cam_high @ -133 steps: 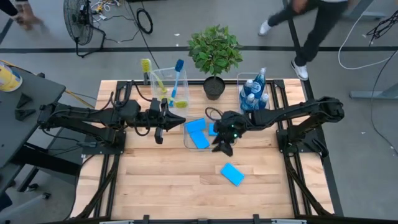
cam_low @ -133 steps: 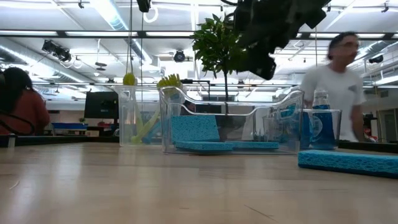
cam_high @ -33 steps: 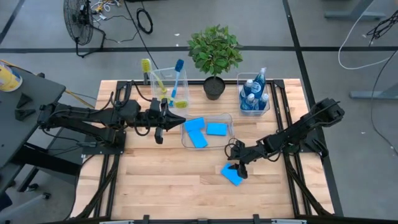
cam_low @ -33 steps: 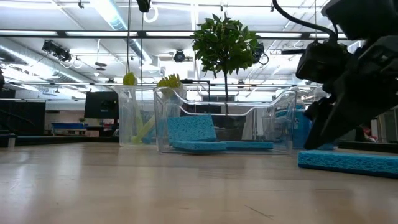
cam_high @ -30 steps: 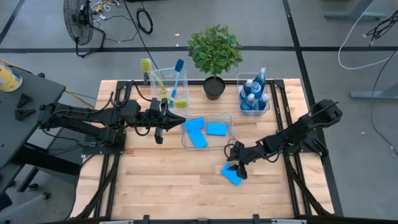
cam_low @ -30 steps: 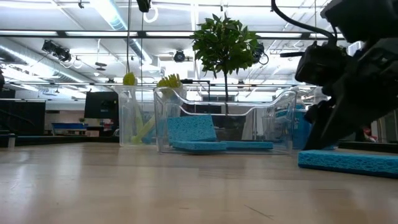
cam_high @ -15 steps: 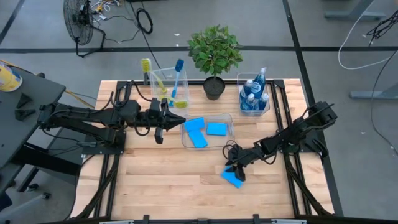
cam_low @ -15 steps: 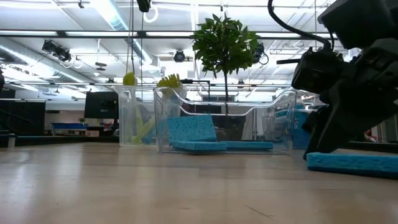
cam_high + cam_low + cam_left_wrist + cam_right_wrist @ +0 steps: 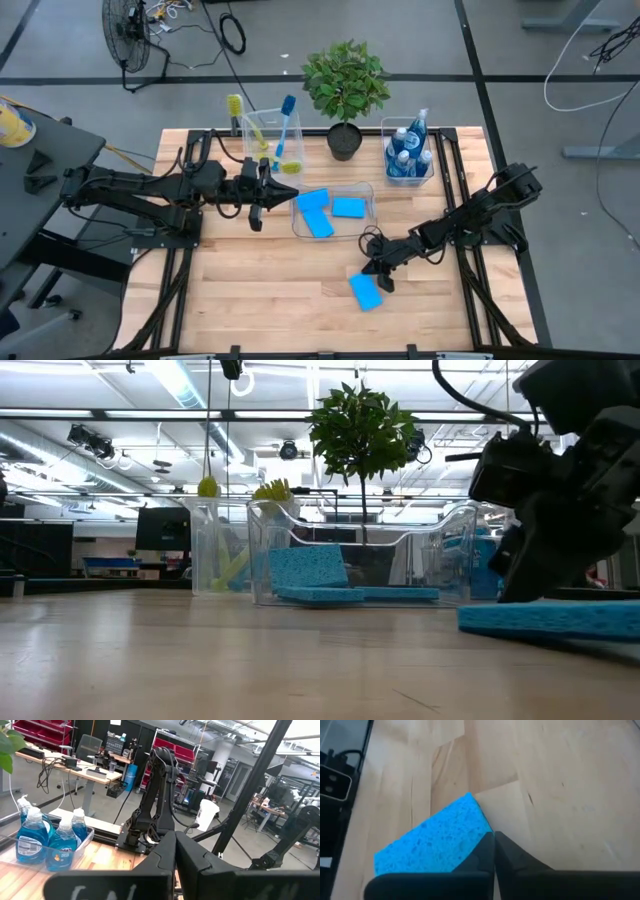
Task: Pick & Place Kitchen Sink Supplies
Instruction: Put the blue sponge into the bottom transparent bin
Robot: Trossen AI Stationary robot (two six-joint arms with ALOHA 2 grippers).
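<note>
A loose blue sponge (image 9: 365, 292) lies tilted on the wooden table, near its front edge and right of the middle. My right gripper (image 9: 379, 274) stands low at the sponge's far right end, shut, with nothing between its fingers (image 9: 494, 839). Three more sponges (image 9: 320, 212) lie in the clear middle bin (image 9: 367, 190). Brushes (image 9: 285, 125) stand in a clear bin at the back left. Blue-liquid bottles (image 9: 408, 150) fill a bin at the back right. My left gripper (image 9: 254, 218) is shut and holds nothing, above the table left of the middle bin. My right gripper is shut beside the loose sponge, not on it. The sponge's end edge (image 9: 481, 822) lies against the outer side of one finger (image 9: 479, 851). The fingers slant down from the table's right side. The sponge rests tilted on the table.
A potted plant (image 9: 345, 85) stands at the back, between the brush bin and the bottle bin. Bare wood (image 9: 250, 290) stretches across the near left part of the table.
My right gripper has shut, and the fingers have come together beside the loose sponge. The sponge has slid a little toward the table's near left and turned about. It lies tilted on the wood.
</note>
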